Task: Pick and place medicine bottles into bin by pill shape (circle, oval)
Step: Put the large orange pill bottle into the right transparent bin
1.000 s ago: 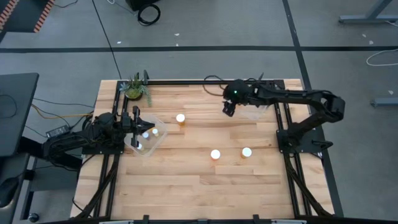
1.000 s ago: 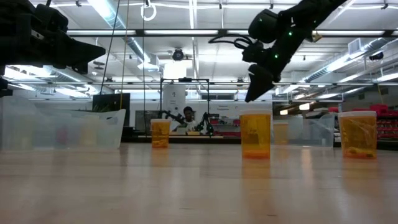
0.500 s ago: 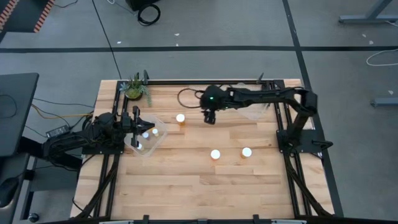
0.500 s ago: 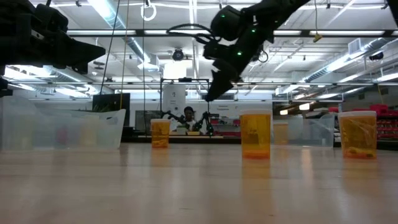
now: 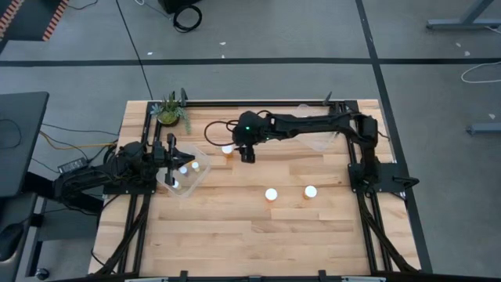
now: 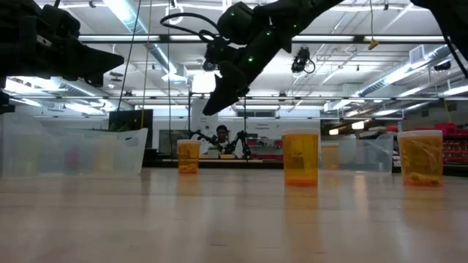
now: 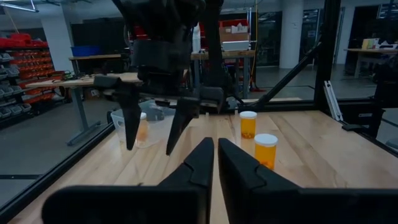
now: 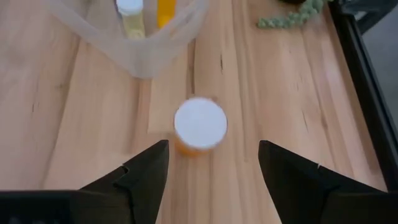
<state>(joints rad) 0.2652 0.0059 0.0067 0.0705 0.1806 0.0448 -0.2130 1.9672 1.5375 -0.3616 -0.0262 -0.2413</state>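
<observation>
Three amber medicine bottles with white caps stand upright on the wooden table: one at the far middle-left (image 5: 227, 149) and two nearer the front (image 5: 271, 193) (image 5: 311, 190). My right gripper (image 5: 247, 157) hangs open, slanting down, just right of the far bottle (image 8: 200, 126); its fingers (image 8: 146, 171) stand apart on either side of the bottle, above it, touching nothing. My left gripper (image 7: 215, 163) is shut and level over the left clear bin (image 5: 197, 177), which holds several bottles.
A green potted plant (image 5: 168, 111) stands at the far left corner. A second clear bin (image 5: 319, 142) sits at the far right, partly under my right arm. Black frame rails edge the table. Bare wood lies toward the near edge.
My right gripper has swept from above the right bin toward the table's left edge, rolling and tipping a little up, and now hangs over the far bottle. The bottles and my left arm have kept still.
</observation>
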